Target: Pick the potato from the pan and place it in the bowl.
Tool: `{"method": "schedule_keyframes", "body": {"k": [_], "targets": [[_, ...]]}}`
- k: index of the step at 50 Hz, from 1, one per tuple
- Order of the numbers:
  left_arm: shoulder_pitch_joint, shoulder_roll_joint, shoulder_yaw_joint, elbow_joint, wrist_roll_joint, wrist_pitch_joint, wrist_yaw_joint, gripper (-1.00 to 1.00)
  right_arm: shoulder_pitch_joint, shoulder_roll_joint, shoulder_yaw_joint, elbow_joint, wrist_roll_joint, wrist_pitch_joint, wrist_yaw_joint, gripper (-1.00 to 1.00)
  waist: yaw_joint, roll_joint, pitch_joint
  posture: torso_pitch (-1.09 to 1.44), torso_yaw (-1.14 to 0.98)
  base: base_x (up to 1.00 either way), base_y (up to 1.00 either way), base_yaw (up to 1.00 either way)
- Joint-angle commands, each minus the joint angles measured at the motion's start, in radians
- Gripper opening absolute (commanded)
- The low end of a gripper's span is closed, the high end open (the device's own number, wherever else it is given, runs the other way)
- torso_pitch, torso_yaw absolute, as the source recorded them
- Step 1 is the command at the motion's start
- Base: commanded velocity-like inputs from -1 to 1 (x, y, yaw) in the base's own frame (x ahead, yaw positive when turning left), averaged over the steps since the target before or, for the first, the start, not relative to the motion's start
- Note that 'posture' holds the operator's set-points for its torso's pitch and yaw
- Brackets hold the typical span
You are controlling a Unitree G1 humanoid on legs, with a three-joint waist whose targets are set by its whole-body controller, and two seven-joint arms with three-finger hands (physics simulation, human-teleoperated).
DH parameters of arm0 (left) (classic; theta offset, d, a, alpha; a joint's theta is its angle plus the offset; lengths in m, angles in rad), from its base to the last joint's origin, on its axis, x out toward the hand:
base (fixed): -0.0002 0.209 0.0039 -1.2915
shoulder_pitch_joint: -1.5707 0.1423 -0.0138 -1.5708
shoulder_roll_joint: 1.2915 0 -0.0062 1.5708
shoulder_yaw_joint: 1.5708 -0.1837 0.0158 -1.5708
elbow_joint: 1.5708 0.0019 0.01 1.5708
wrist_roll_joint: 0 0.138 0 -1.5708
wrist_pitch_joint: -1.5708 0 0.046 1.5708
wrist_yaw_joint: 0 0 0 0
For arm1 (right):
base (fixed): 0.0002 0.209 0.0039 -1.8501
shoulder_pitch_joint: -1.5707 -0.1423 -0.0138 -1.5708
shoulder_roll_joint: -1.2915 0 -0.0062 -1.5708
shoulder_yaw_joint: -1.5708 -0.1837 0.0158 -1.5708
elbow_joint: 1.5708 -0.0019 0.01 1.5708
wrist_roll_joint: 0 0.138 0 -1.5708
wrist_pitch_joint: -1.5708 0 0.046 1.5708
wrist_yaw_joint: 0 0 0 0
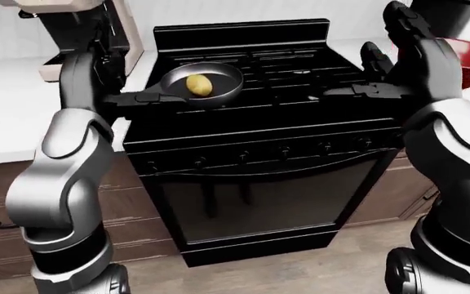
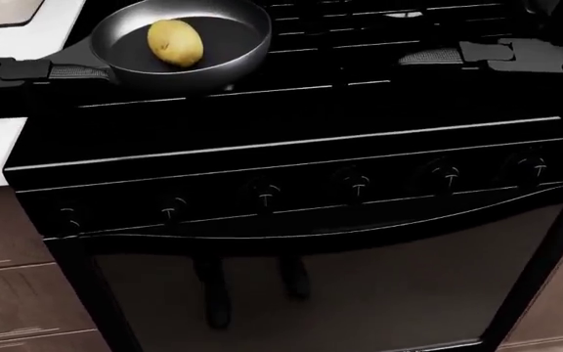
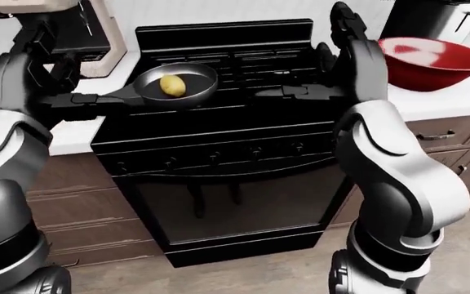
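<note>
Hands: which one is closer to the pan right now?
The left hand, raised beside the pan handle at the view's left. The right hand is raised on the stove's far side, nearer the red bowl.
</note>
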Motion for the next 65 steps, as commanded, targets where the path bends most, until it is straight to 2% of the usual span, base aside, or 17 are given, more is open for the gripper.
{"method": "schedule_keyframes", "body": {"k": [1, 3, 9, 13, 14, 16, 23, 25, 27, 28, 29, 36, 40, 49, 53, 56, 65], "targets": [[-0.023, 0.007, 0.008, -0.019, 0.004, -0.022, 0.002, 1.00, -0.026, -0.013, -0.008, -0.019, 0.003, -0.021, 0.001, 1.00, 0.003, -0.008, -0.025, 0.00, 0.00, 0.16, 0.03, 0.00], [-0.024, 0.007, 0.008, -0.019, 0.004, -0.021, 0.003, 1.00, -0.026, -0.013, -0.007, -0.018, 0.002, -0.022, 0.002, 1.00, 0.003, 0.007, -0.022, 0.00, 0.00, 0.16, 0.03, 0.00], [-0.024, 0.006, 0.007, -0.022, 0.004, -0.016, 0.004, 1.00, -0.023, -0.014, -0.008, -0.017, 0.000, -0.026, 0.005, 1.00, 0.012, -0.047, -0.017, 0.00, 0.00, 0.16, 0.02, 0.00], [-0.026, 0.007, 0.007, -0.017, 0.005, -0.019, 0.002, 1.00, -0.028, -0.014, -0.007, -0.018, 0.002, -0.019, 0.002, 1.00, 0.020, -0.141, -0.032, 0.00, 0.00, 0.16, 0.03, 0.00], [-0.026, 0.007, 0.006, -0.016, 0.005, -0.019, 0.002, 1.00, -0.028, -0.014, -0.007, -0.016, 0.001, -0.021, 0.003, 1.00, 0.010, -0.100, -0.024, 0.00, 0.00, 0.16, 0.04, 0.00], [-0.026, 0.007, 0.006, -0.013, 0.006, -0.022, 0.001, 1.00, -0.026, -0.014, -0.006, -0.014, -0.001, -0.024, 0.005, 1.00, 0.011, -0.118, -0.022, 0.00, 0.00, 0.16, 0.05, 0.00], [-0.024, 0.006, 0.005, -0.006, 0.009, -0.032, -0.003, 1.00, -0.034, -0.011, -0.007, -0.017, 0.001, -0.013, 0.002, 1.00, 0.003, -0.063, -0.012, 0.00, 0.00, 0.16, 0.08, 0.00], [-0.027, 0.006, 0.006, -0.013, 0.007, -0.022, 0.000, 1.00, -0.032, -0.010, -0.005, -0.017, 0.000, -0.015, 0.002, 1.00, -0.004, -0.028, -0.015, 0.00, 0.00, 0.16, 0.09, 0.00], [-0.027, 0.006, 0.006, -0.013, 0.007, -0.022, 0.000, 1.00, -0.034, -0.010, -0.007, -0.019, 0.002, -0.011, 0.000, 1.00, -0.008, 0.038, -0.035, 0.00, 0.00, 0.16, 0.09, 0.00], [-0.026, 0.006, 0.006, -0.015, 0.007, -0.022, 0.000, 1.00, -0.034, -0.011, -0.009, -0.019, 0.003, -0.011, 0.000, 1.00, 0.002, -0.003, -0.027, 0.00, 0.00, 0.16, 0.09, 0.00], [-0.026, 0.006, 0.006, -0.016, 0.007, -0.021, 0.000, 1.00, -0.034, -0.012, -0.010, -0.021, 0.004, -0.009, -0.001, 1.00, -0.003, 0.013, -0.023, 0.00, 0.00, 0.16, 0.09, 0.00], [-0.025, 0.006, 0.006, -0.017, 0.007, -0.022, 0.000, 1.00, -0.034, -0.013, -0.010, -0.024, 0.010, -0.008, -0.005, 1.00, 0.010, -0.047, -0.017, 0.00, 0.00, 0.16, 0.09, 0.00], [-0.025, 0.007, 0.008, -0.021, 0.006, -0.017, 0.001, 1.00, -0.030, -0.014, -0.007, -0.025, 0.008, -0.011, -0.003, 1.00, 0.019, -0.130, -0.026, 0.00, 0.00, 0.16, 0.09, 0.00], [-0.030, 0.009, 0.010, -0.024, 0.003, -0.009, 0.002, 1.00, -0.026, -0.012, -0.004, -0.019, 0.000, -0.019, 0.005, 1.00, 0.003, -0.070, -0.011, 0.00, 0.00, 0.16, 0.09, 0.00], [-0.023, 0.008, 0.008, -0.018, 0.005, -0.021, -0.001, 1.00, -0.027, -0.010, -0.003, -0.021, -0.001, -0.016, 0.002, 1.00, -0.009, 0.022, -0.028, 0.00, 0.00, 0.15, 0.09, 0.00], [-0.026, 0.009, 0.010, -0.018, 0.003, -0.017, -0.001, 1.00, -0.032, -0.009, -0.007, -0.028, 0.004, -0.004, -0.002, 1.00, -0.003, 0.014, -0.024, 0.00, 0.00, 0.12, 0.09, 0.00], [-0.027, 0.005, 0.005, -0.020, 0.006, -0.016, 0.003, 1.00, -0.022, -0.013, -0.004, -0.017, -0.004, -0.024, 0.010, 1.00, 0.014, -0.085, -0.020, 0.00, 0.00, 0.12, 0.09, 0.00]]}}
